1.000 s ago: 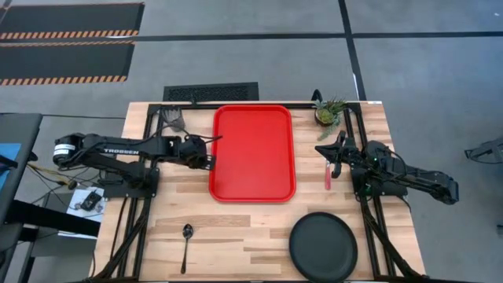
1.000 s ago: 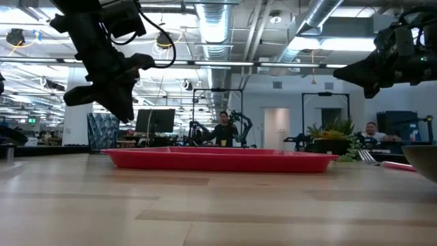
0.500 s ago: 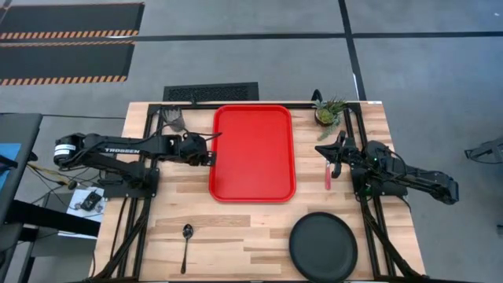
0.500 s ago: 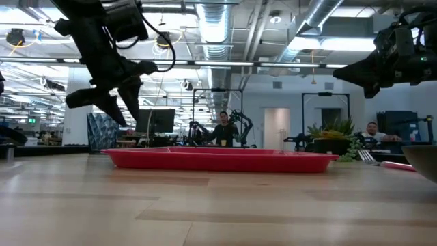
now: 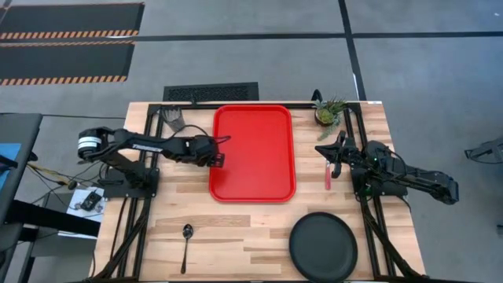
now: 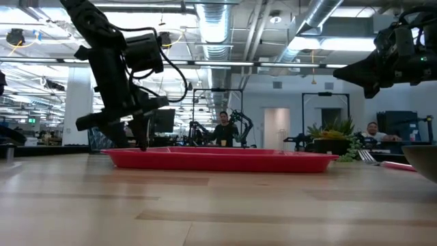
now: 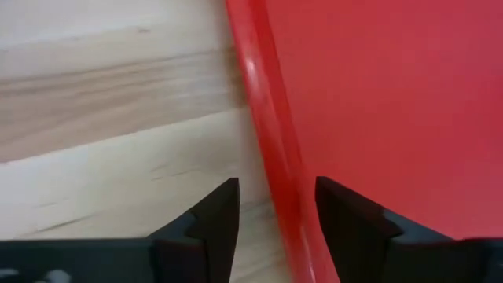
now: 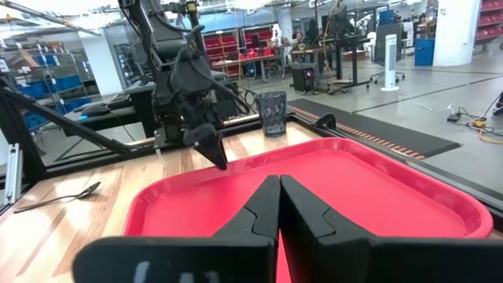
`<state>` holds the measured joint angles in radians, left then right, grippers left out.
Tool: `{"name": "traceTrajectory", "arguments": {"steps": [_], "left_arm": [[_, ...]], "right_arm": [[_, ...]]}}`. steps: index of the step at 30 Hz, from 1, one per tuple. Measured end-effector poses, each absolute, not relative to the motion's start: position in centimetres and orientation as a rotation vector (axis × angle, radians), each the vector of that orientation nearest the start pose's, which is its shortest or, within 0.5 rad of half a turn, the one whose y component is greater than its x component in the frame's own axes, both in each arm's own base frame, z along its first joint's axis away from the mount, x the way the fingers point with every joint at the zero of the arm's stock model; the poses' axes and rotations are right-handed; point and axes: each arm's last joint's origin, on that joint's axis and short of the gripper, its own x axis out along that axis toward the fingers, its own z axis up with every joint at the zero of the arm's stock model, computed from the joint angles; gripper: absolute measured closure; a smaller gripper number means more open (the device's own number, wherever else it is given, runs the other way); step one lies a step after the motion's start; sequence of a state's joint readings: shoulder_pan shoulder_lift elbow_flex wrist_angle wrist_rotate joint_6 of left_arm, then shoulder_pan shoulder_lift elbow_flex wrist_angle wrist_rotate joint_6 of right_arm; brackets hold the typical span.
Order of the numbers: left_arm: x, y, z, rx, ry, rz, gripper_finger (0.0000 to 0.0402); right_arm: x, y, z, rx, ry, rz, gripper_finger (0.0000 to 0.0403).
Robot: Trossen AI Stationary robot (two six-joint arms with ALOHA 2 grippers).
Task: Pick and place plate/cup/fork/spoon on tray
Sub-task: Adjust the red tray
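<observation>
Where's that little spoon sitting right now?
In the high view, the spoon lies on the table's near left part, apart from the red tray and left of the black plate.

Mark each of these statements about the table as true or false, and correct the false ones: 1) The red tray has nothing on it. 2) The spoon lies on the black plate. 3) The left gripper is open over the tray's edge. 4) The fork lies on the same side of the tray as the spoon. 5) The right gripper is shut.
1) True: the tray holds no tableware.
2) False: the spoon lies on bare wood, apart from the plate.
3) True: the left gripper is open, one finger on each side of the tray's rim.
4) False: the fork lies on the other side of the tray, under the right arm.
5) True: the right gripper has its fingers together, holding nothing.
</observation>
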<state>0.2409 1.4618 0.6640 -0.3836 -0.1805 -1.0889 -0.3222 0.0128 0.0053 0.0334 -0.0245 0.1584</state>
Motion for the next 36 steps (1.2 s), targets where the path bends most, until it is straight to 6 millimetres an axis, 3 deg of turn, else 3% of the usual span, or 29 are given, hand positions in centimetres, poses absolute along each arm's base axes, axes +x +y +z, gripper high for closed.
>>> {"name": "traceTrajectory", "arguments": {"steps": [10, 16, 28, 36], "left_arm": [[23.9, 6.5, 13.7, -0.959, 0.870, 0.947, 0.0317], [24.4, 6.6, 12.6, -0.954, 0.906, 0.934, 0.0326], [23.9, 7.7, 13.5, -0.915, 0.867, 0.938, 0.0367], [23.5, 8.7, 13.5, -0.894, 0.881, 0.937, 0.0370]], "right_arm": [[9.3, -3.0, 16.8, 0.153, -0.050, -0.295, 0.0369], [9.3, -3.0, 16.8, 0.152, -0.050, -0.295, 0.0369], [9.3, -3.0, 16.8, 0.153, -0.049, -0.294, 0.0369], [9.3, -3.0, 16.8, 0.153, -0.049, -0.294, 0.0369]]}}
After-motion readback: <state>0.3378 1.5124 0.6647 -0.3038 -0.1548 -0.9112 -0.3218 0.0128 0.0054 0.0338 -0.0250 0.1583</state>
